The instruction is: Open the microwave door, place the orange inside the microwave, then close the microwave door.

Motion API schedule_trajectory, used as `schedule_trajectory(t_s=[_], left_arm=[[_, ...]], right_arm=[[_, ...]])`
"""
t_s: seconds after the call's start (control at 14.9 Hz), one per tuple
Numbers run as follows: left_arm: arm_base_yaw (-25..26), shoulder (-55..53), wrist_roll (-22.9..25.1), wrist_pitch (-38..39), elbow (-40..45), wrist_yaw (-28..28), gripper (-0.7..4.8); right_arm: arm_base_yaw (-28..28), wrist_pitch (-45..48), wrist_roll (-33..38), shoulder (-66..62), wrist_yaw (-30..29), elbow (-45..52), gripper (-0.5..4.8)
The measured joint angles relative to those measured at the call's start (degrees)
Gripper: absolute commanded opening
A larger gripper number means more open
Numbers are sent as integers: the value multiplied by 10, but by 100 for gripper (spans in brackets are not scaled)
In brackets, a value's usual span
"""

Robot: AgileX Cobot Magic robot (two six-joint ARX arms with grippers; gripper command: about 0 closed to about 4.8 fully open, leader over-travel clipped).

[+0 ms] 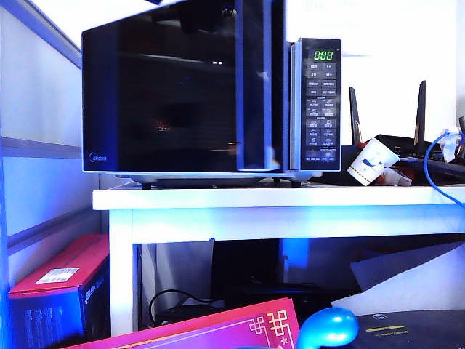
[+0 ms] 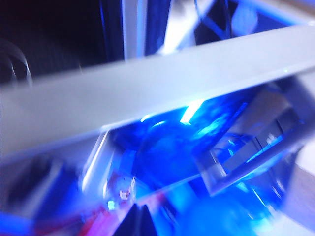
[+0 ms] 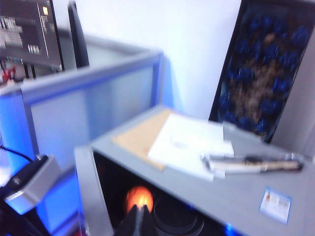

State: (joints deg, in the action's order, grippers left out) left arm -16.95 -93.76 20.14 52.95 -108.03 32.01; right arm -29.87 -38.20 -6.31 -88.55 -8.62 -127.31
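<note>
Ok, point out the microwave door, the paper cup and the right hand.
microwave door [image 1: 163, 94], exterior view, middle of the glass.
paper cup [image 1: 369, 161], exterior view, its side.
right hand [image 3: 139, 221], right wrist view, between its closed fingertips.

All three views carry a strong blue colour cast. The exterior view is sharp; the wall behind the microwave is blown out to white, and the microwave door is dark, glossy glass with faint reflections and a blue sheen. The left wrist view is heavily smeared by motion blur, with bright blue glare patches. The right wrist view is softly out of focus, evenly lit, its white wall bright.
</note>
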Motion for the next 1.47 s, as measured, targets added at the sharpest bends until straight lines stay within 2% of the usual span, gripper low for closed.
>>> schedule_trajectory(t_s=[0.4,0.74,0.94,1.07,1.14,1.47], left_arm=[[0,-49,0,-130,0,26,-5],[0,-105,-1,-199,0,22,-5],[-7,-134,-7,-291,0,8,-5],[-13,-141,-11,-333,0,-18,-5],[-21,-149,-11,-360,-1,-65,-5],[-37,-161,-18,-397,0,-158,-5]], right_arm=[[0,15,1,0,0,0,-5],[0,15,1,0,0,0,-5],[0,31,1,-2,0,0,-5],[0,59,1,-1,0,0,-5],[0,71,1,-1,0,-2,-5],[0,71,1,-1,0,-2,-5]])
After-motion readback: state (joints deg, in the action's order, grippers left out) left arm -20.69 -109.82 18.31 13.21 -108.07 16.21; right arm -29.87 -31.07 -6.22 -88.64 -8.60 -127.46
